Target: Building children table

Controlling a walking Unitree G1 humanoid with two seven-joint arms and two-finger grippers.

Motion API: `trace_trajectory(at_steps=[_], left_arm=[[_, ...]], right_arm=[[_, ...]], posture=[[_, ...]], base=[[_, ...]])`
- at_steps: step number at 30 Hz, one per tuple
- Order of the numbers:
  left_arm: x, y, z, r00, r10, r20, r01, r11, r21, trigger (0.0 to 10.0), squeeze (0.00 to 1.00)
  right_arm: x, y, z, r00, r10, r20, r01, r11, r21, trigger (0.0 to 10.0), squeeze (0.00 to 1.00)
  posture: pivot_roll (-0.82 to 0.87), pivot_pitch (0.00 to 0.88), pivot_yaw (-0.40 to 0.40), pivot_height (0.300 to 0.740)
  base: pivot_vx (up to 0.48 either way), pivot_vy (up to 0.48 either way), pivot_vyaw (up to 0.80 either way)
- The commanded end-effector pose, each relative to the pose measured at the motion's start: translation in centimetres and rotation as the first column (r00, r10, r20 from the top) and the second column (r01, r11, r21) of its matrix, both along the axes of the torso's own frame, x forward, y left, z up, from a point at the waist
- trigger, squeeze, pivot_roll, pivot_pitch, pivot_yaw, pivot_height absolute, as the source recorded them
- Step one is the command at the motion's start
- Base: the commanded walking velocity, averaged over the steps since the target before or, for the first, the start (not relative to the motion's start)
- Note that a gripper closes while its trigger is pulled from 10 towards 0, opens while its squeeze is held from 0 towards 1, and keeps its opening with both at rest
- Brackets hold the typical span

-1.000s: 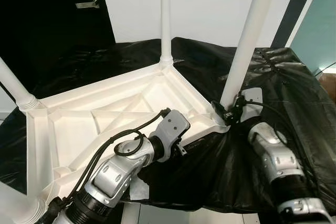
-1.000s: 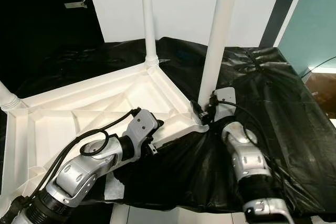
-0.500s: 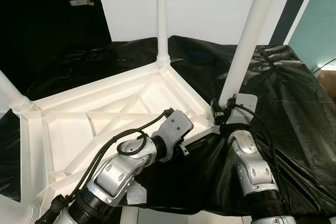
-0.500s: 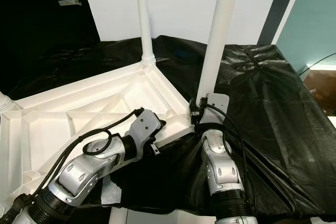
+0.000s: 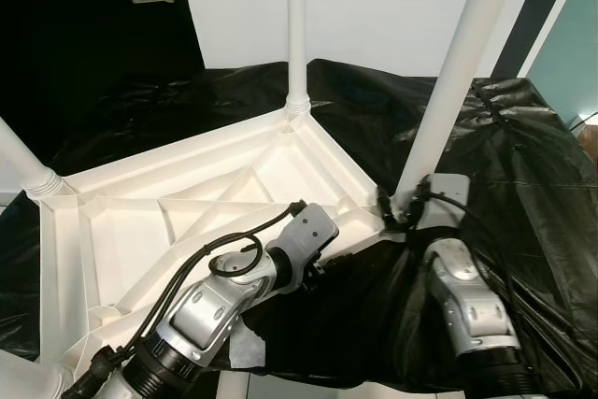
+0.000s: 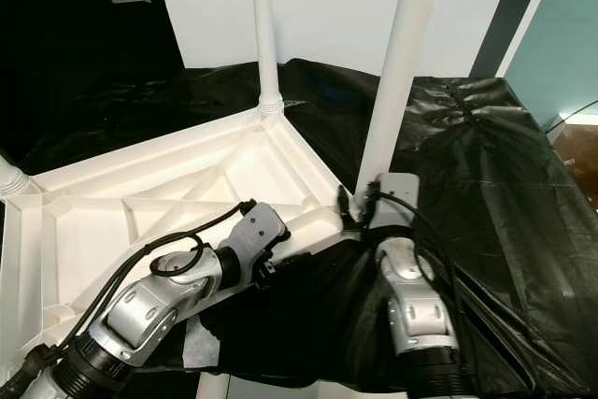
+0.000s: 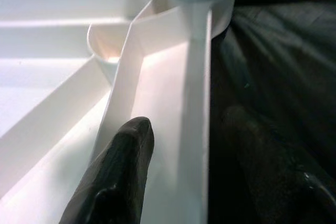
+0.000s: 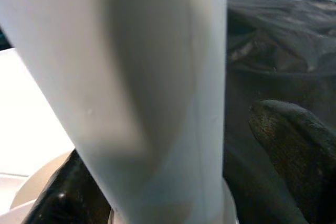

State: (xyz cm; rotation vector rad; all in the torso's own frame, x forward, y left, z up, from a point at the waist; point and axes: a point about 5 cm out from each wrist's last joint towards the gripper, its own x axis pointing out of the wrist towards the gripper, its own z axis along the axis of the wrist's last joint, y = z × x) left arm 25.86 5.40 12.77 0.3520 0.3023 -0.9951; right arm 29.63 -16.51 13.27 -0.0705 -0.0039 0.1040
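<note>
Right now you're seating a leg (image 5: 448, 91) in the near right corner of the upturned tabletop (image 5: 187, 203): right gripper (image 8: 173, 182) jaws straddle it, left gripper (image 7: 173, 171) jaws stand open astride the rim; next, twist it tight

Bright and sharp in both eye views, with even light from above. Shiny spots on the crinkly black sheet (image 5: 523, 165). Very dark at the far left corner. Blurry and soft in both wrist views, with the white leg (image 8: 147, 93) too close to look sharp. Warm glow on the white tabletop (image 7: 157, 77).
</note>
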Motion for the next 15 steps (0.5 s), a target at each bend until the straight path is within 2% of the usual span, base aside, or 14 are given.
trace_trajectory(at_steps=[1, 4, 8, 9, 10, 14, 15], left_arm=[[-0.1, 0.1, -0.6, 1.0, -0.015, -0.017, 0.016, 0.999, 0.051, 10.0, 0.0], [0.0, 0.2, -0.9, 1.0, -0.01, -0.011, 0.011, 0.997, 0.082, 10.0, 0.0], [0.0, 0.1, -0.9, 1.0, -0.01, -0.022, 0.012, 0.997, 0.073, 10.0, 0.0], [0.0, 0.0, -0.9, 1.0, -0.011, -0.024, 0.012, 0.998, 0.068, 4.6, 0.0], [0.1, 0.0, -0.8, 0.999, -0.013, -0.031, 0.014, 0.999, 0.052, 0.0, 0.0], [0.1, -0.1, -0.7, 0.999, -0.025, -0.029, 0.026, 0.999, 0.047, 0.0, 0.0], [0.1, -0.1, -0.6, 0.999, -0.035, -0.023, 0.036, 0.998, 0.052, 0.0, 0.0]], right_arm=[[0.0, -0.6, 0.4, 1.0, 0.012, 0.002, -0.012, 1.0, -0.011, 10.0, 0.0], [0.2, -1.1, 0.9, 1.0, 0.022, 0.013, -0.022, 0.999, -0.033, 10.0, 0.0], [0.4, -1.4, 1.4, 0.999, 0.03, 0.026, -0.029, 0.999, -0.032, 10.0, 0.0], [0.5, -1.4, 1.6, 0.999, 0.043, 0.033, -0.042, 0.999, -0.035, 10.0, 0.0], [0.7, -1.5, 1.8, 0.998, 0.047, 0.035, -0.046, 0.998, -0.039, 10.0, 0.0], [0.9, -1.6, 2.0, 0.997, 0.061, 0.039, -0.059, 0.997, -0.044, 10.0, 0.0], [0.9, -1.8, 2.2, 0.995, 0.094, 0.042, -0.092, 0.994, -0.051, 10.0, 0.0]], posture=[[-0.05, 0.0, 0.013, 0.74], [-0.06, 0.0, 0.019, 0.74], [-0.06, 0.0, 0.024, 0.74], [-0.07, 0.0, 0.031, 0.74], [-0.07, 0.0, 0.033, 0.74], [-0.07, 0.0, 0.034, 0.74], [-0.07, 0.0, 0.035, 0.74]], base=[[0.0, 0.0, 0.0], [0.0, 0.0, 0.0], [0.0, 0.0, 0.0], [0.0, 0.0, 0.0], [0.0, 0.0, 0.0], [0.0, 0.0, 0.0], [0.0, 0.0, 0.0]])
